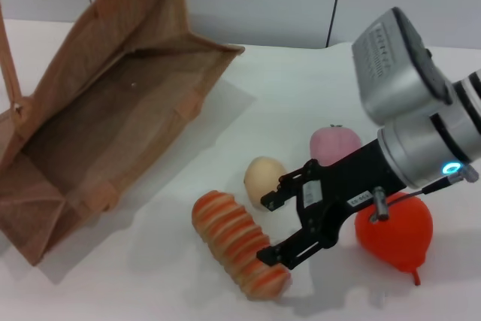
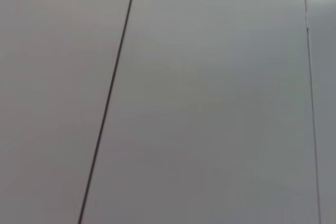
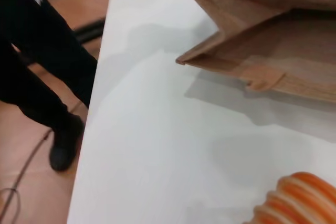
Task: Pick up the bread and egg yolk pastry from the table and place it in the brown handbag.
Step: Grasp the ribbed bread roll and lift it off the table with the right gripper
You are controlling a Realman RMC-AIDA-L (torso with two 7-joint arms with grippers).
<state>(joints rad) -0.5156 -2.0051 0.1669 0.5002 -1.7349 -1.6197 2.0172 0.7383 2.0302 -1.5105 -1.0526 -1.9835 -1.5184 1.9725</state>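
Worktop [image 1: 301, 88]: white, carrying the bag and all four foods.
Bag [image 1: 113, 118]: tan woven jute, lying on its side at 9 to 10 o'clock in the head view, mouth open toward the middle of the worktop. Its inside shows only bare lining; none of the foods is in it. One loop handle runs up its far left edge. In the right wrist view a corner of its open mouth [image 3: 252, 40] shows, well apart from the bread.
Right hand [image 1: 276, 225]: black, at 5 o'clock in the head view, reaching in from the right. Fingers spread wide, pinching nothing. One fingertip is near the pastry, the other is over the near end of the bread; touching or apart, cannot tell.
Bread [image 1: 239, 242]: ridged loaf with orange and cream stripes, on the worktop at 6 o'clock, just right of the bag's mouth, lying slantwise. Its end also shows in the right wrist view [image 3: 296, 200].
Red fruit [image 1: 397, 232]: pear-shaped, at 4 o'clock, partly behind the right arm.
Pink fruit [image 1: 334, 144]: round, at 3 o'clock, beyond the hand.
Pastry [image 1: 263, 180]: pale beige ball on the worktop near the centre, between the bread and the pink fruit, near the bread's far end.
Left hand: out of sight; its wrist camera shows only a grey panelled wall [image 2: 210, 103].
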